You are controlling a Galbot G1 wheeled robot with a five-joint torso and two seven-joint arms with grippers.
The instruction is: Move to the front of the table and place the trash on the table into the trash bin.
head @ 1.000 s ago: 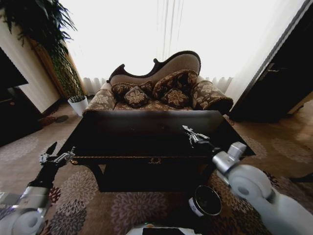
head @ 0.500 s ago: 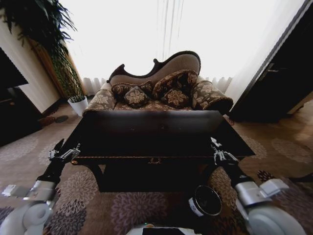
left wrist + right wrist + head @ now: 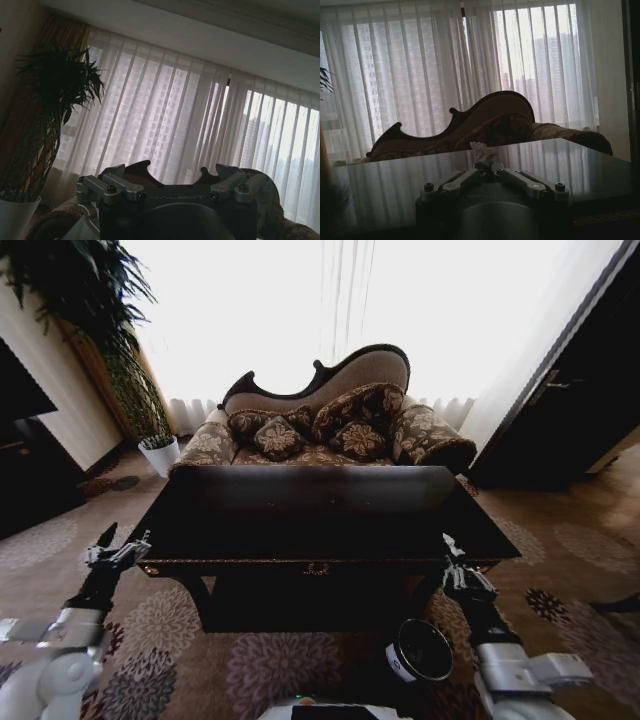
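"GALBOT" lettering on left gripper (image 3: 172,192), jaws open, right gripper (image 3: 462,575) jaws closed.

Bright daylight pours through sheer white curtains (image 3: 330,310) that span the far wall. Before them stands a sofa (image 3: 325,425) with a curved dark wooden back, patterned upholstery and several floral cushions (image 3: 280,437). A tall leafy plant (image 3: 95,300) in a white pot (image 3: 160,453) occupies the left corner. A floral carpet (image 3: 180,640) covers the floor, and a dark door is in the right wall.
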